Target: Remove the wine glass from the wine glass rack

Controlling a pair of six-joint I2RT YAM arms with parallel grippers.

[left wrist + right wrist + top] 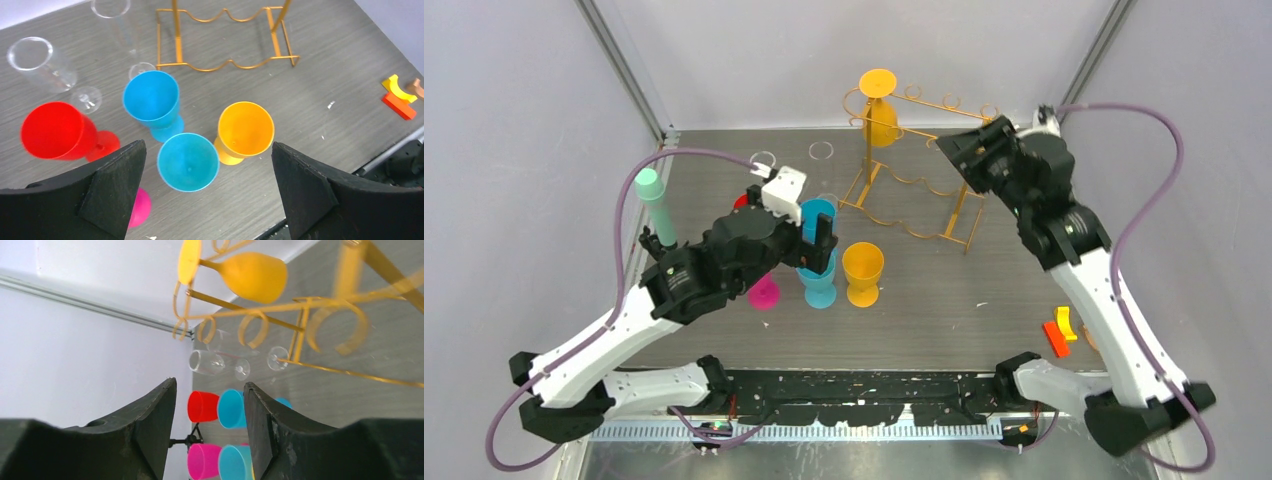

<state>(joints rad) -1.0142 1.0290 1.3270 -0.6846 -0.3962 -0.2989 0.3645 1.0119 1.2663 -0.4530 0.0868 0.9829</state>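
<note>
The wine glass point(881, 112) is hung foot-up on the wine glass rack point(865, 170), left of the nearer right tool point(962, 152); jaws are held spread, empty.

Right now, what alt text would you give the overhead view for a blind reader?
A yellow wine glass hangs upside down on a gold wire rack at the back of a grey table, with the right gripper close beside the rack. Nearer the front, the left gripper is open above a blue goblet, next to a yellow goblet.
</note>
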